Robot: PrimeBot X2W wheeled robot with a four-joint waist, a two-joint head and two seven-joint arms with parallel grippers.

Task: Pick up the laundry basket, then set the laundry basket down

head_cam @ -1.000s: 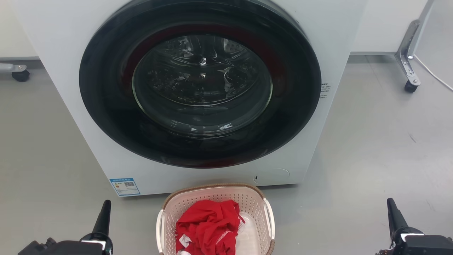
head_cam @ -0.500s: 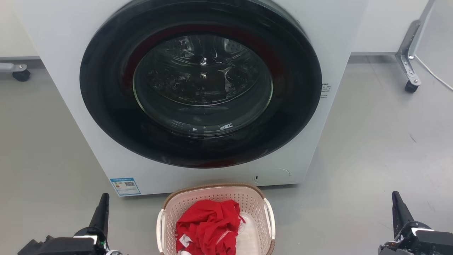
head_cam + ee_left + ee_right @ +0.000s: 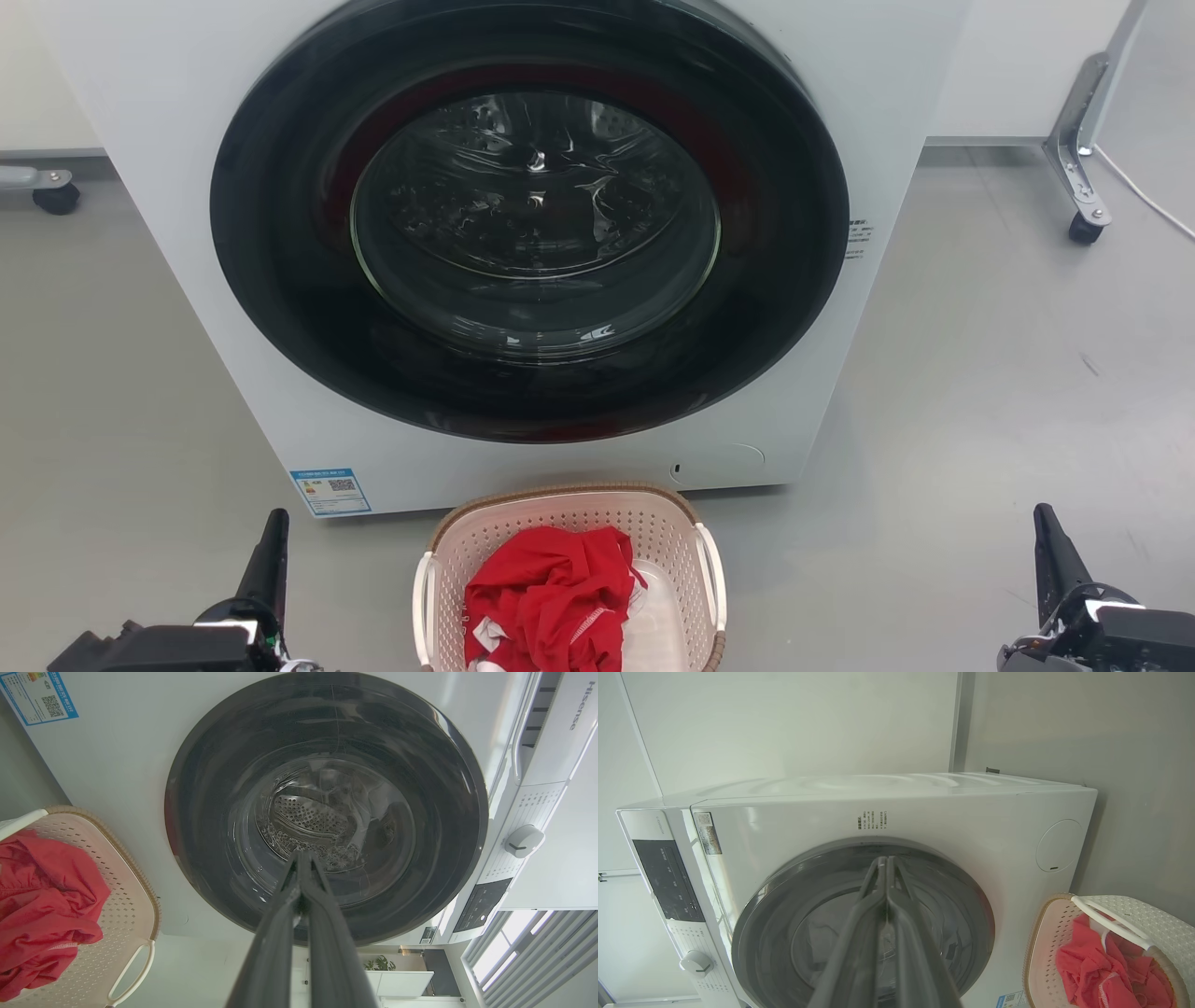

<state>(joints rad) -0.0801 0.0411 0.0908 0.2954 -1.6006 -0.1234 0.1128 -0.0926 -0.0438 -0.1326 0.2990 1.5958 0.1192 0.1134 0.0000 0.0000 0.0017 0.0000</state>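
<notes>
Cream laundry basket [image 3: 560,518], 6 o'clock, untouched; L gripper [image 3: 273,546] & R gripper [image 3: 1050,546], fingers pressed together, were barely shifted: pickup unstarted.

- Head view looks down from behind the left gripper [image 3: 273,546] and right gripper [image 3: 1050,541], close before the washing machine [image 3: 532,233].
- Each wrist view looks ahead of its gripper at the machine's door; both include the laundry basket [image 3: 122,905].

Grey floor [image 3: 980,373] carries the washing machine [image 3: 532,233] and laundry basket [image 3: 564,491].
</notes>
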